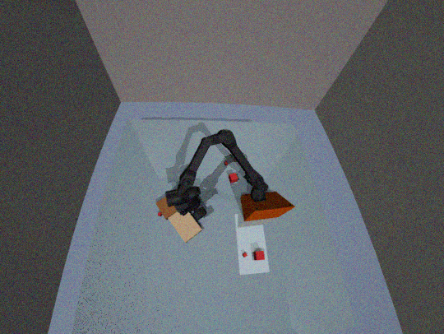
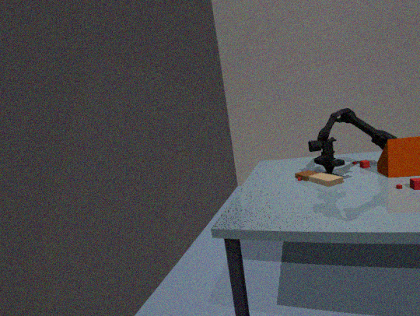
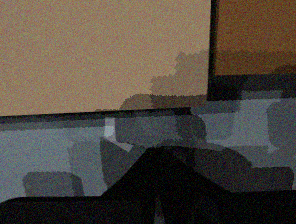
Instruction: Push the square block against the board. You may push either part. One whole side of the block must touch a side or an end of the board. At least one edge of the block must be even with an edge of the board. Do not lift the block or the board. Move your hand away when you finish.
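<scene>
The light tan board lies flat on the table, left of centre. The darker brown square block lies next to it on its far left side and is partly hidden under my wrist. In the wrist view a thin dark line runs between the two. My gripper (image 1: 200, 212) (image 2: 330, 170) (image 3: 154, 154) is shut on nothing. Its tips are low at the table, just beside the board's edge near the corner where block and board meet.
An orange wedge (image 1: 267, 207) (image 2: 400, 156) covers the arm's base at the right. A white sheet (image 1: 252, 263) in front of it carries a red cube (image 1: 259, 255) (image 2: 414, 183). Small red cubes (image 1: 233, 178) (image 2: 365, 163) lie nearby; a tiny one (image 1: 159, 214) lies left of the block.
</scene>
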Available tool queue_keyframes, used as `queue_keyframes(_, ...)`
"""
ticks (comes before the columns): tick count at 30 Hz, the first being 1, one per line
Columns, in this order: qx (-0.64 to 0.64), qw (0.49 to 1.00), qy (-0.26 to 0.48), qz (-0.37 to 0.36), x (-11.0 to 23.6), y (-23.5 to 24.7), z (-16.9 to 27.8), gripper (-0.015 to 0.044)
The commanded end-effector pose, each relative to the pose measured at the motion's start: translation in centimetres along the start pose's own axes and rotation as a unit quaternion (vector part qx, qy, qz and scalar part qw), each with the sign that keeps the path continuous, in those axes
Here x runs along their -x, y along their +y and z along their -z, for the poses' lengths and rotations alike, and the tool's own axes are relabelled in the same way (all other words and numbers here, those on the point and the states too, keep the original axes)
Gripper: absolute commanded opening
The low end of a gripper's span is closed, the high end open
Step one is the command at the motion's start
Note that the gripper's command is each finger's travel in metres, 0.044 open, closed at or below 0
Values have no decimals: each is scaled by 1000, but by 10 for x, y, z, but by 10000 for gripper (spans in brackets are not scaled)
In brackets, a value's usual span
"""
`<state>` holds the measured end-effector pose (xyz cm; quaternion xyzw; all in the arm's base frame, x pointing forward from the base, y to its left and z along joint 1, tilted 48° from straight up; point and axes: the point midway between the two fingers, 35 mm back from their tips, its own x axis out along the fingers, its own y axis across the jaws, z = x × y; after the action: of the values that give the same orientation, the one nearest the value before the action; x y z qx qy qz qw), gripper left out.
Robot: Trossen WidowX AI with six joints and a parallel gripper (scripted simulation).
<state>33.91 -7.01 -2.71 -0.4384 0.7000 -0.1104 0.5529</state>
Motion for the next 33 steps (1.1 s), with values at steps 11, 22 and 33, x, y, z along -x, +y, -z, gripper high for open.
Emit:
queue_keyframes(11, 3, 1000, 1, 1, -1, 3, 23, 0)
queue_keyframes(22, 3, 1000, 1, 0, 54, 2, 19, 0)
queue_keyframes(33, -158, 987, -3, -4, 58, 29, -12, 0)
